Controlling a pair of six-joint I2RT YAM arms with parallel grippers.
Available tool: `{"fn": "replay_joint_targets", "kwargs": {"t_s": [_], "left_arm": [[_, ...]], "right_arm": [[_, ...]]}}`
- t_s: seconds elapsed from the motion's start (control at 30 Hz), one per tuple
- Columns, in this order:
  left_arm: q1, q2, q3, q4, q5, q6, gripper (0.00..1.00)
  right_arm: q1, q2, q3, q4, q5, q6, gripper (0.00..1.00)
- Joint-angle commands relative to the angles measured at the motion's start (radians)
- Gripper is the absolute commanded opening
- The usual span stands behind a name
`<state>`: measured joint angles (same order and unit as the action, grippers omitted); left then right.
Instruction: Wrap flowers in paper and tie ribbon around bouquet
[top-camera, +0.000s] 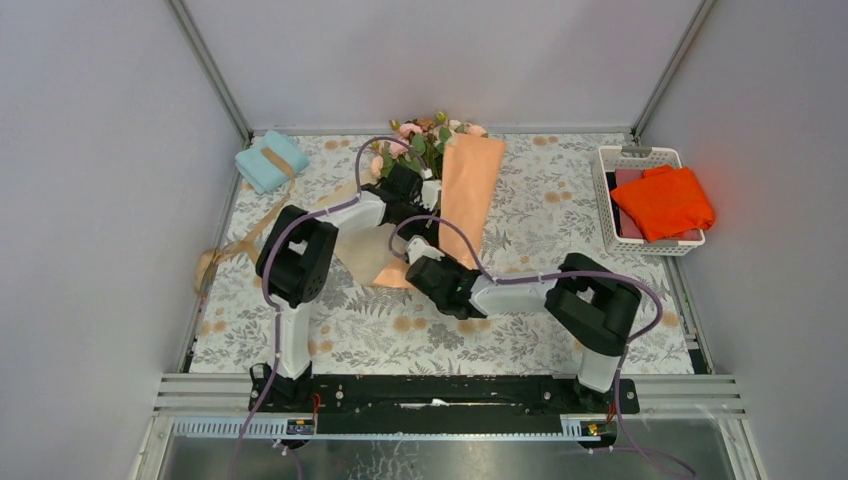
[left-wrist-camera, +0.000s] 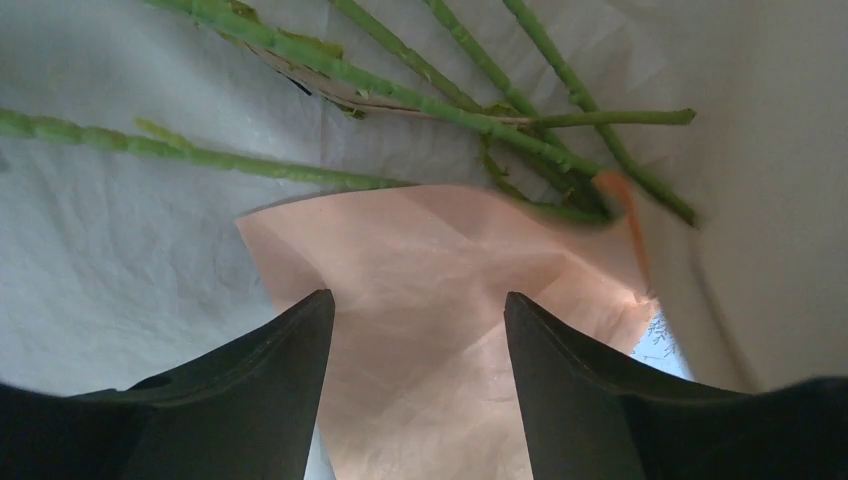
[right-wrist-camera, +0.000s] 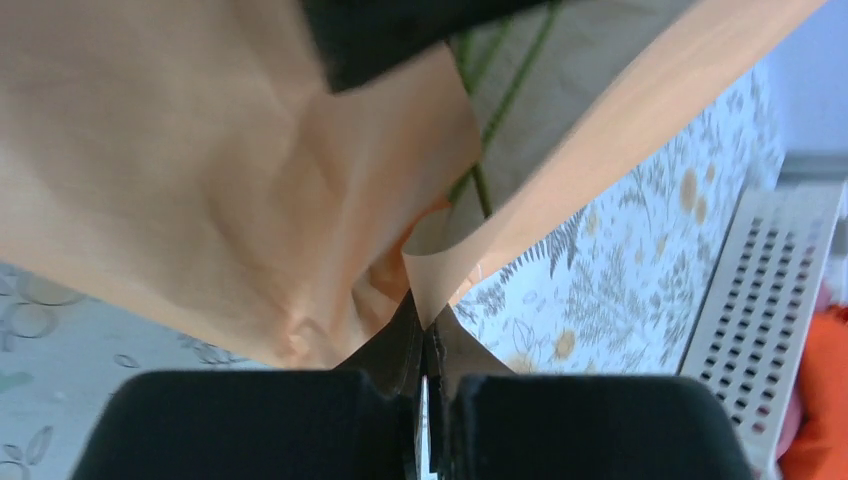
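The flowers, pink roses with green leaves, lie at the table's far middle with their heads pointing away. Their thin green stems run over the peach-orange paper, which is partly folded up around them. My left gripper hovers open just over a folded flap of the paper, below the stems, with nothing between its fingers. My right gripper is shut on a corner of the paper at the sheet's near end. The tan ribbon lies loose at the left.
A light blue folded cloth sits at the back left with the ribbon's end across it. A white perforated basket holding a bright orange cloth stands at the right edge. The table carries a floral-patterned cover.
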<state>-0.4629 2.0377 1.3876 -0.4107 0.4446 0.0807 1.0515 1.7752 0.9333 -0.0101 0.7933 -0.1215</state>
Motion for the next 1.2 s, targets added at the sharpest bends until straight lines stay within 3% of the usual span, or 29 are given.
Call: {"fn": "replay_joint_targets", "kwargs": {"t_s": [0.0,0.17,0.33,0.57,0.6,0.87,1.07,1.13,1.17], "left_arm": [[0.025,0.077,-0.015,0.015,-0.001,-0.022,0.71],[0.089,0.049,0.001,-0.008,0.114,-0.031,0.71],[0.222,-0.017,0.036,-0.026,0.233,-0.078,0.73],[0.373,-0.166,-0.004,0.076,0.448,-0.246,0.95],[0.377,-0.182,-0.022,0.098,0.469,-0.275,0.98],[0.373,-0.146,-0.134,0.235,0.492,-0.474,0.99],[0.332,-0.049,-0.104,0.228,0.472,-0.478,0.99],[0.304,-0.042,-0.095,0.256,0.480,-0.471,0.94],[0.293,-0.042,-0.099,0.290,0.492,-0.473,0.87]], "right_arm": [[0.044,0.072,0.086,0.077,-0.032,-0.230,0.00],[0.059,0.140,0.116,0.065,-0.081,-0.276,0.00],[0.062,0.182,0.136,0.046,-0.092,-0.297,0.00],[0.061,0.215,0.152,0.030,-0.105,-0.293,0.00],[0.062,0.220,0.153,0.029,-0.102,-0.294,0.00],[0.062,0.228,0.155,0.030,-0.101,-0.304,0.00],[0.062,0.222,0.153,0.025,-0.106,-0.312,0.00],[0.062,0.222,0.153,0.023,-0.108,-0.314,0.00],[0.062,0.223,0.153,0.022,-0.109,-0.316,0.00]]}}
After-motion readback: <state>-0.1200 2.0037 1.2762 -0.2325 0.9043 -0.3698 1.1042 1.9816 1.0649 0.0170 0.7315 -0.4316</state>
